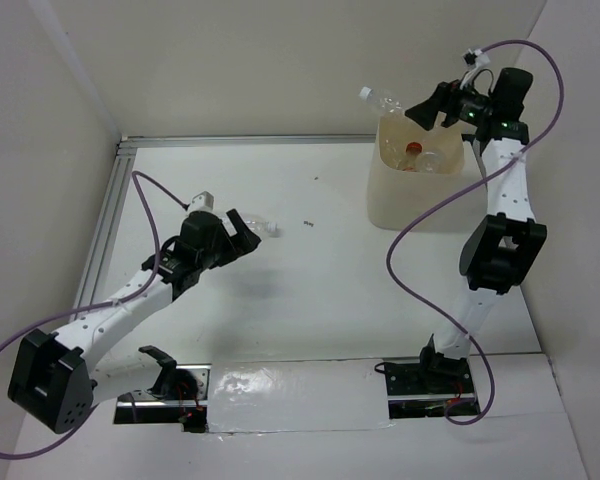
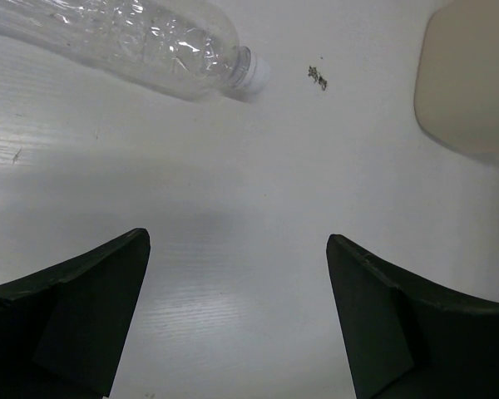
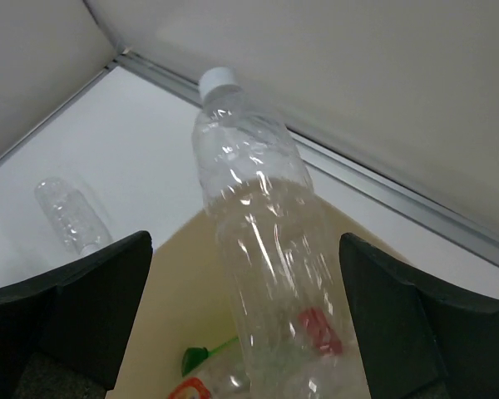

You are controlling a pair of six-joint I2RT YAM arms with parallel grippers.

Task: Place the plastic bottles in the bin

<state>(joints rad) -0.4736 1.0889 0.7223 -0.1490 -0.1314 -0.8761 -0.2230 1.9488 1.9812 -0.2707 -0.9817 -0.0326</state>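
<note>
My right gripper (image 1: 432, 108) is over the cream bin (image 1: 390, 205), jaws wide open. A clear bottle with a white cap (image 1: 380, 100) tilts between the jaws above the bin mouth; in the right wrist view the bottle (image 3: 266, 249) touches neither finger. Inside the bin (image 3: 179, 283) lie a bottle with a red cap (image 1: 414, 150) and a green piece (image 3: 195, 357). My left gripper (image 1: 242, 232) is open and empty well above the table. A clear crinkled bottle (image 1: 263, 225) lies below its fingertips, and in the left wrist view the bottle (image 2: 150, 41) lies ahead to the left.
White walls close in the table on the left, back and right, with a metal rail (image 1: 120, 180) along the left and back edges. A small dark speck (image 1: 307, 223) lies mid-table. Purple cables loop from both arms.
</note>
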